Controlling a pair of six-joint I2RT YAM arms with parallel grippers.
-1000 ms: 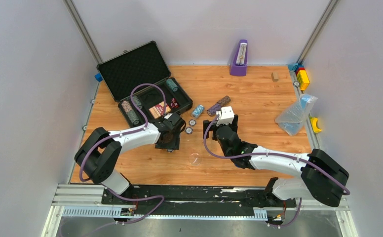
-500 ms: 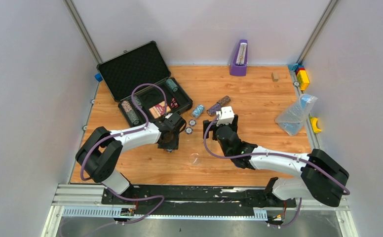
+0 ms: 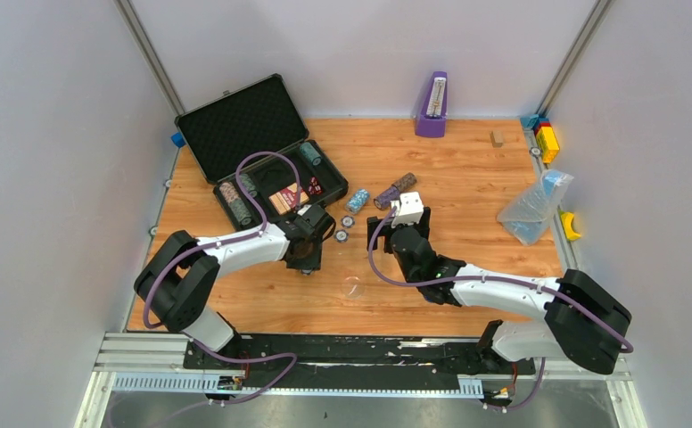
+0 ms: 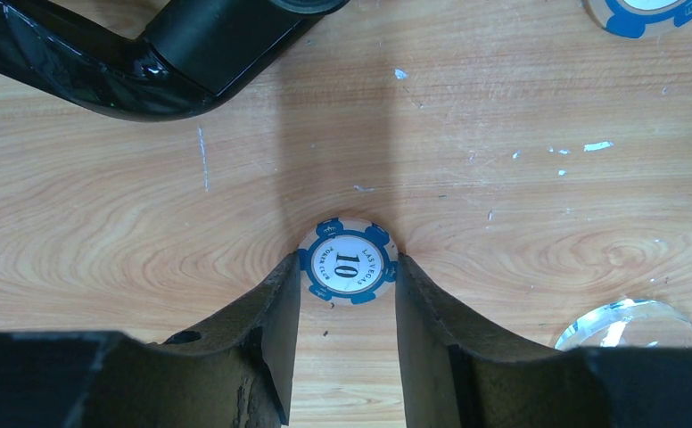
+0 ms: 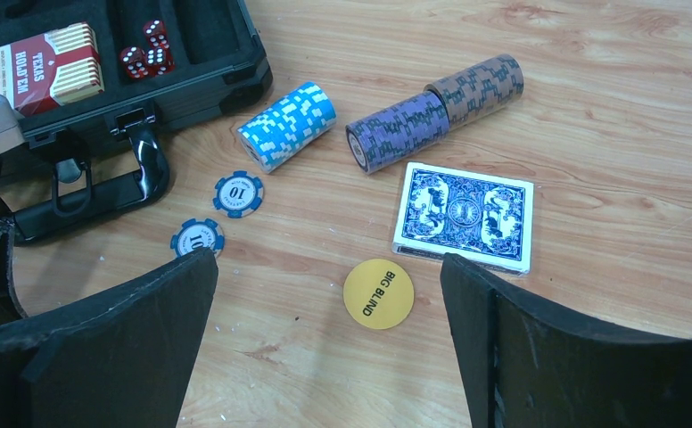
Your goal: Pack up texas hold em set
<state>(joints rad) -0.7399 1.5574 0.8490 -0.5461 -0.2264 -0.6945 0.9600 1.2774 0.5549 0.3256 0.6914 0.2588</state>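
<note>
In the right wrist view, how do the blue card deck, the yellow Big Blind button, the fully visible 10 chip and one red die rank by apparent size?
1. blue card deck
2. yellow Big Blind button, but it lies nearer the camera than the chip, so this is unsure
3. 10 chip
4. red die, farthest away

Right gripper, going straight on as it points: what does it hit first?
Probably bare table or the back wall, well past the yellow button seen between the right gripper's open fingers, with the card deck just past it. Depth is unclear; it may touch bare table first.
</note>
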